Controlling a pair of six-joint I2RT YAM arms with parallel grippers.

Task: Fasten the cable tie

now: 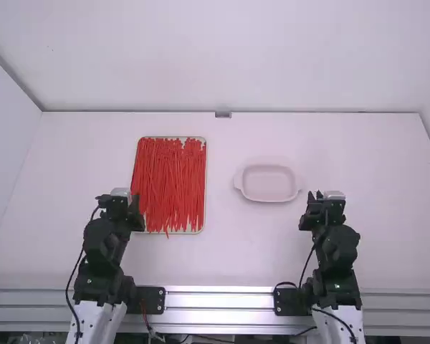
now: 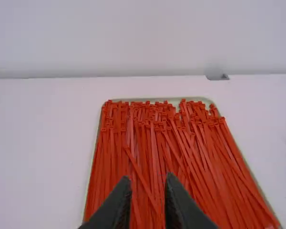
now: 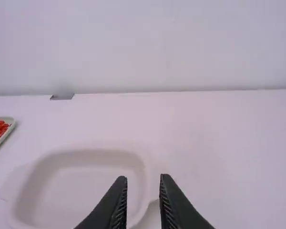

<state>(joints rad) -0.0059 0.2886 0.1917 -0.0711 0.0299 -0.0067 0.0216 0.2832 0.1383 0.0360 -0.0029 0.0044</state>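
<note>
A thick pile of red cable ties (image 1: 170,185) lies on a flat tray (image 1: 205,154) left of the table's middle. My left gripper (image 1: 132,204) hovers at the pile's near left corner; in the left wrist view the left gripper (image 2: 147,183) stands over the ties (image 2: 181,138), fingers a narrow gap apart with nothing held. My right gripper (image 1: 315,202) hangs just near-right of a white handled dish (image 1: 236,183). The right wrist view has the right gripper (image 3: 142,183) narrowly open and empty over the dish's (image 3: 81,155) near rim.
The dish is empty. A small grey tab (image 1: 223,114) sits at the table's far edge, against the white back wall. Bare white table lies to the right of the dish and on the near side of both objects.
</note>
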